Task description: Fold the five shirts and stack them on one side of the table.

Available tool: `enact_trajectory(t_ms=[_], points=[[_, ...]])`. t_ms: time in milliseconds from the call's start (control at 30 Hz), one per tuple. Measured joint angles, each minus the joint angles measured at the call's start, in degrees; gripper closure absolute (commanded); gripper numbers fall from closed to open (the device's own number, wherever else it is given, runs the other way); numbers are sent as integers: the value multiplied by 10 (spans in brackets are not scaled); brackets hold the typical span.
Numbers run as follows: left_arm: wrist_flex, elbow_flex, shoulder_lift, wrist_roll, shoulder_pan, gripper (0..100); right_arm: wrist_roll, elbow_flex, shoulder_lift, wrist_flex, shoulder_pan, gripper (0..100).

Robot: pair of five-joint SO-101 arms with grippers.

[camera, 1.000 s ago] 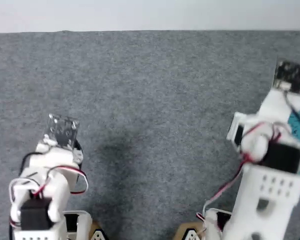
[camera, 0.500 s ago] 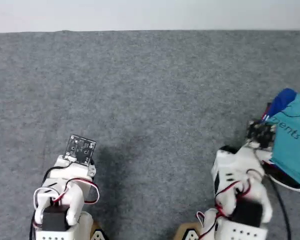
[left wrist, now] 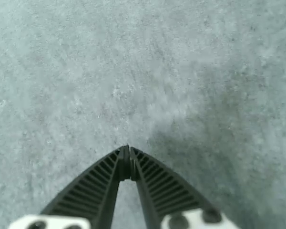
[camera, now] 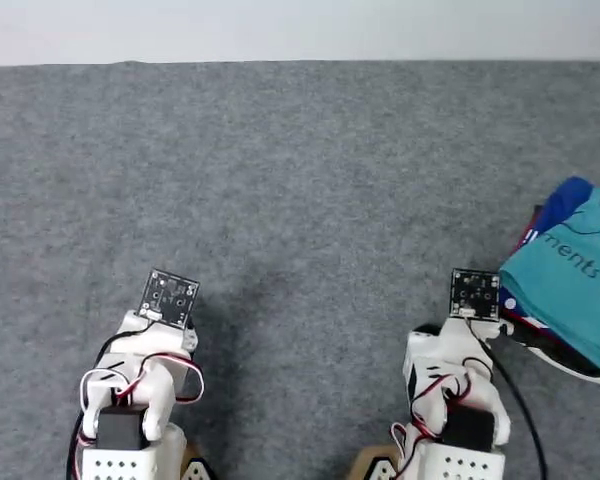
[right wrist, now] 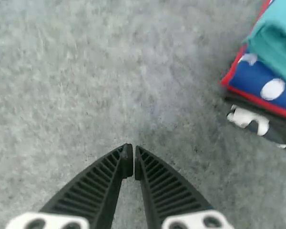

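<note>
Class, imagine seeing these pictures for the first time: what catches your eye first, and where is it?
The stack of folded shirts, a teal one on top, sits at the right edge of the grey felt-covered table. At the table's near edge, the left gripper and right gripper are both shut, holding nothing.

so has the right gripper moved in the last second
Yes. The right gripper has drawn back from over the shirt stack toward the near edge of the table and now sits beside the stack, shut and empty.
</note>
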Motion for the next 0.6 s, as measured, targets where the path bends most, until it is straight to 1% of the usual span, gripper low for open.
enact_trajectory(t_ms=[167, 267, 467, 600], points=[[67, 0, 0, 0, 0, 994, 0, 16, 0, 0, 0, 989], [72, 0, 0, 0, 0, 994, 0, 16, 0, 6, 0, 989], [73, 0, 0, 0, 0, 994, 0, 16, 0, 60, 0, 989], [73, 0, 0, 0, 0, 994, 0, 16, 0, 66, 0, 989]])
